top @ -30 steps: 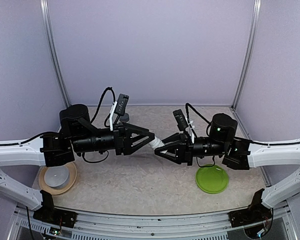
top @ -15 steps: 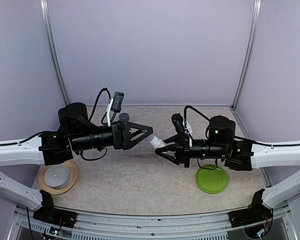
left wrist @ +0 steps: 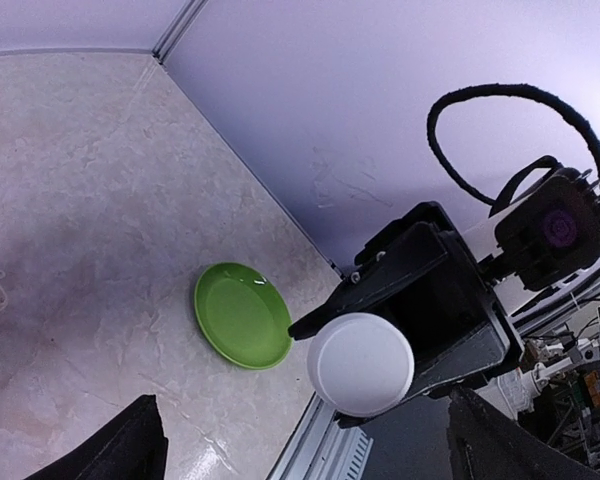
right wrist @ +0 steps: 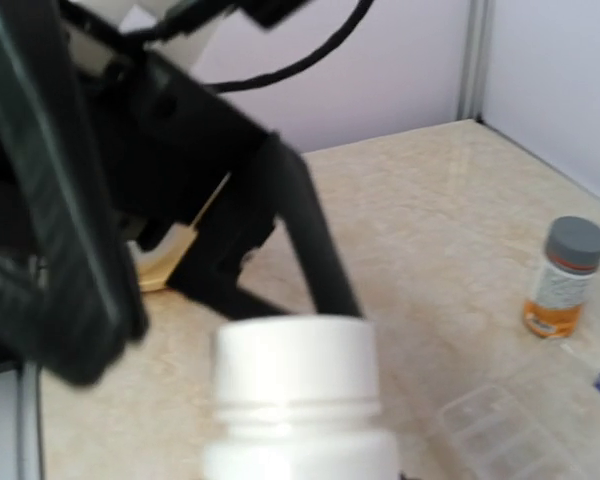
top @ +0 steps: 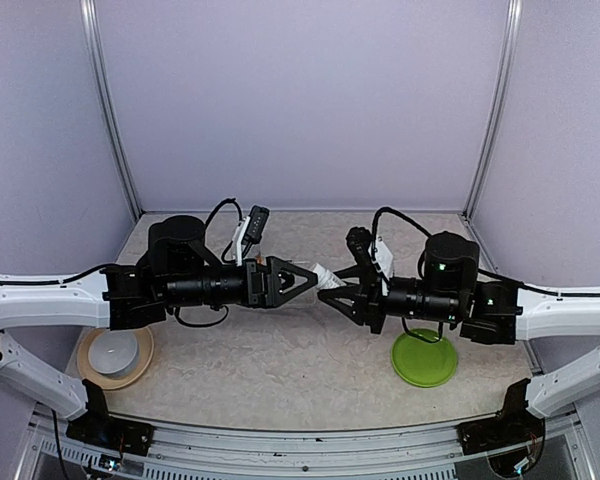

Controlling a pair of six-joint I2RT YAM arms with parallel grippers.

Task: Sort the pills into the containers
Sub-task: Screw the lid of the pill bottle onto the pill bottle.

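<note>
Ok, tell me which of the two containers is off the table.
The white-capped vial, held in the air by the right gripper. The gray-capped bottle with the orange label stands upright on the table.

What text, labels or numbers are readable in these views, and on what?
No text is legible in any view.
The gray-capped bottle carries a white-and-orange label, but its print is too blurred to read.
The white-capped vial shows no markings on the part in view.

No legible text or markings.
</note>
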